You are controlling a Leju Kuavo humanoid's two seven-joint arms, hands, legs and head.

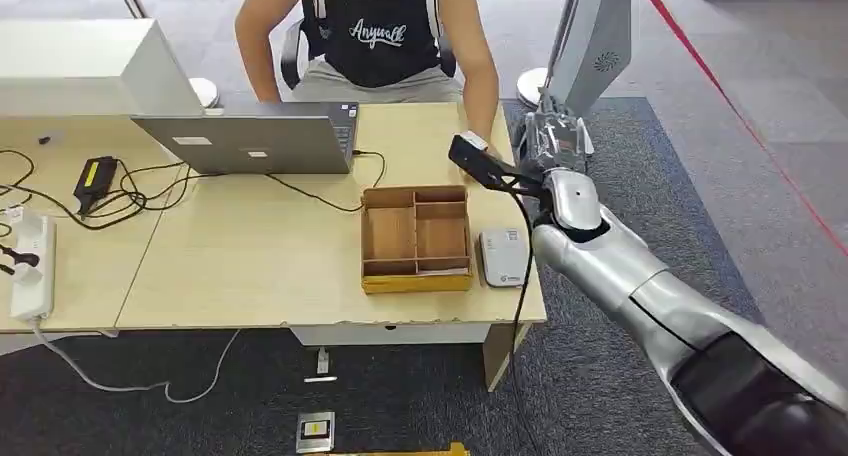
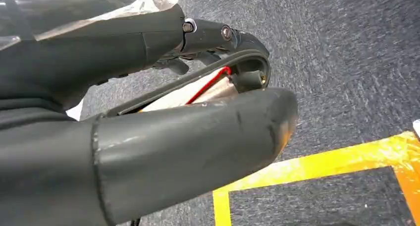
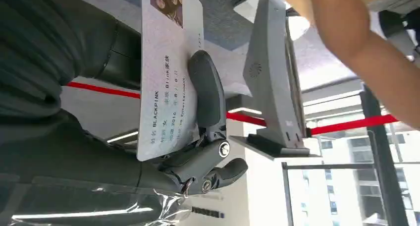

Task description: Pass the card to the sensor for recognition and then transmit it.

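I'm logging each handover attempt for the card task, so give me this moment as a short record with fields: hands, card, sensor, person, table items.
right hand: raised over the table's far right corner, holding the card
card: white, printed text and a small photo, pinched between thumb and a finger
left hand: hanging over grey carpet with yellow floor tape, fingers curled in, holding nothing
sensor: small white reader on the table, right of the wooden tray
person: seated behind the table, hand near the robot's right hand
laptop: open on the table
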